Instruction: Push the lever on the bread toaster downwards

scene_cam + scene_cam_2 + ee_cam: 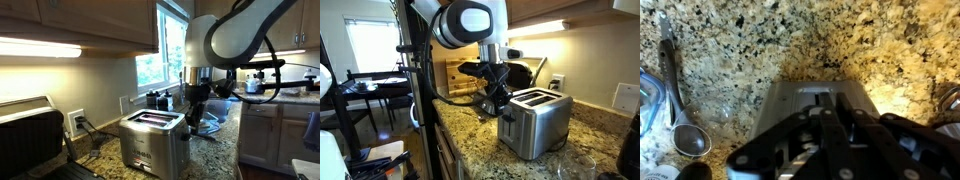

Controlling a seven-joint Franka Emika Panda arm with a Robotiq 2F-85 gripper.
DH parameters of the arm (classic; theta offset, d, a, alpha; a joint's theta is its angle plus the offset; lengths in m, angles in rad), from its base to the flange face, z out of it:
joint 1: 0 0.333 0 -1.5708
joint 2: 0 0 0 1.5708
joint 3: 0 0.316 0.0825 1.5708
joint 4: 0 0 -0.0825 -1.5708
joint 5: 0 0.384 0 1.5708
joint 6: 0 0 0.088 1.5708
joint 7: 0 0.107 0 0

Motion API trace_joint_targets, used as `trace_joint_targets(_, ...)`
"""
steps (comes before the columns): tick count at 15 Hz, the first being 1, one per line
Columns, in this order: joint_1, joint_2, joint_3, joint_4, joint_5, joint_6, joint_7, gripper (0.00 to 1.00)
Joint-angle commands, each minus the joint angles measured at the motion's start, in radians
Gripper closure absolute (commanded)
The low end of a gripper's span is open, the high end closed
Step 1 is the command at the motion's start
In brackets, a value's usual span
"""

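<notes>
The black Robotiq gripper (828, 125), open or clenched I cannot tell, hangs beside the boxy brushed-steel bread toaster (805, 98) on a speckled granite countertop (790, 40) beneath a bright window (165, 55).

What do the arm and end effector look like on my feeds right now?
The arm is glossy white, with rounded links and dark joint bands. A black cable loops alongside it. The end effector is matte black, with jointed linkage fingers showing bolt heads in the wrist view. No markings are legible.
</notes>
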Motion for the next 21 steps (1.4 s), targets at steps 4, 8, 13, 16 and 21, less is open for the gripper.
trace_joint_targets(4,-0.004,0.113,-0.008,0.057,0.02,0.099,-0.087,0.97)
trace_joint_targets(8,-0.006,0.134,-0.015,0.044,0.054,0.116,-0.124,0.97)
trace_joint_targets(13,-0.007,0.192,-0.02,0.021,0.12,0.15,-0.169,0.97)
trace_joint_targets(16,-0.009,0.246,-0.014,0.01,0.141,0.214,-0.182,0.97)
trace_joint_targets(21,-0.014,0.294,-0.006,0.001,0.164,0.296,-0.211,0.97)
